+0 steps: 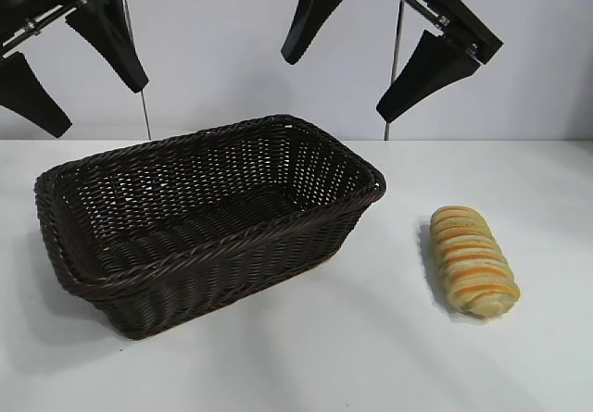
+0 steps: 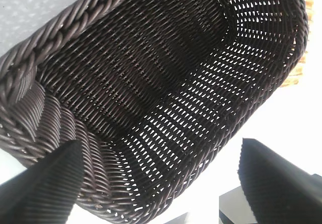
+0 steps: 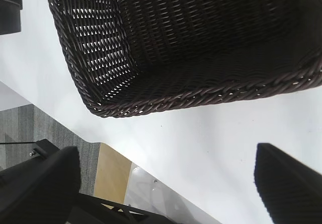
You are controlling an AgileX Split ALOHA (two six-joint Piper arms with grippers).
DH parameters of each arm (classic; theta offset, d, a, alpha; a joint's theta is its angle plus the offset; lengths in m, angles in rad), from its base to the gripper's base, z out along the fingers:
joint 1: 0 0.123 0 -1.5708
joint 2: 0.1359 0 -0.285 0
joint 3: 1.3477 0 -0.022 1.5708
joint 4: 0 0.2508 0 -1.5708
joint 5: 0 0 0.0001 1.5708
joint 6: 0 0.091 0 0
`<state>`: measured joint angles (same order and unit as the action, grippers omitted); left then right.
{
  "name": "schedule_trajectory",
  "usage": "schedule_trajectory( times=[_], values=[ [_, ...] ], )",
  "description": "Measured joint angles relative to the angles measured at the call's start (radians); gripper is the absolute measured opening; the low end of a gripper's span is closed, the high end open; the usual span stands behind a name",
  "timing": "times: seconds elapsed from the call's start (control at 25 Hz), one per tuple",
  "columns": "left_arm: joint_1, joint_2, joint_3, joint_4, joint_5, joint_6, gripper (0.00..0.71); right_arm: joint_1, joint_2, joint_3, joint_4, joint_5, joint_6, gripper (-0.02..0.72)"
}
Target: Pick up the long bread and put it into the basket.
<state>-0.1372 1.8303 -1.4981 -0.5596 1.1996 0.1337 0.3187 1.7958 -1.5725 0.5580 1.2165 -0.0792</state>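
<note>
Fingers first, from the left: our left gripper (image 1: 69,65) hangs high above the left end of the desk (image 1: 306,356), its two dark fingers (image 1: 109,37) spread wide and holding nothing. Below and slightly to the right of those fingers sits the basket (image 1: 83,287), one only, dark wicker with a braided rim; as far as we can see its inside, it is empty. The left wrist view looks straight down into it.

Further right, our right gripper (image 1: 371,37) hovers at the same height, its fingers (image 1: 422,74) also spread and empty. The bread (image 1: 472,261), a single striped loaf, lies flat on the desk well below these fingers and a little to their right, apart from the basket's right end and touching nothing else. Its long axis runs from the far side toward us, slanting slightly rightward at the near end.

We judge the right arm much the nearer one for the pickup; the left would have to cross over the basket. The fingers should close across the loaf's narrow width. Count: two grippers, one basket, one loaf.
</note>
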Motion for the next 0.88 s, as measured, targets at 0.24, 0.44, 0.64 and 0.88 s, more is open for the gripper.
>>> schedule_trajectory(
  times=[0.24,0.44,0.64,0.88],
  values=[
    [0.000,0.000,0.000,0.000,-0.023,0.000,0.605,0.000,0.000,0.000,0.000,0.000,0.000,0.650],
    [0.000,0.000,0.000,0.000,-0.018,-0.002,0.605,0.000,0.000,0.000,0.000,0.000,0.000,0.650],
    [0.000,0.000,-0.011,0.005,0.013,-0.035,0.605,0.000,0.000,0.000,0.000,0.000,0.000,0.650],
    [0.035,-0.049,-0.124,0.072,0.024,-0.134,0.605,0.000,0.000,0.000,-0.001,0.003,0.000,0.650]
  ],
)
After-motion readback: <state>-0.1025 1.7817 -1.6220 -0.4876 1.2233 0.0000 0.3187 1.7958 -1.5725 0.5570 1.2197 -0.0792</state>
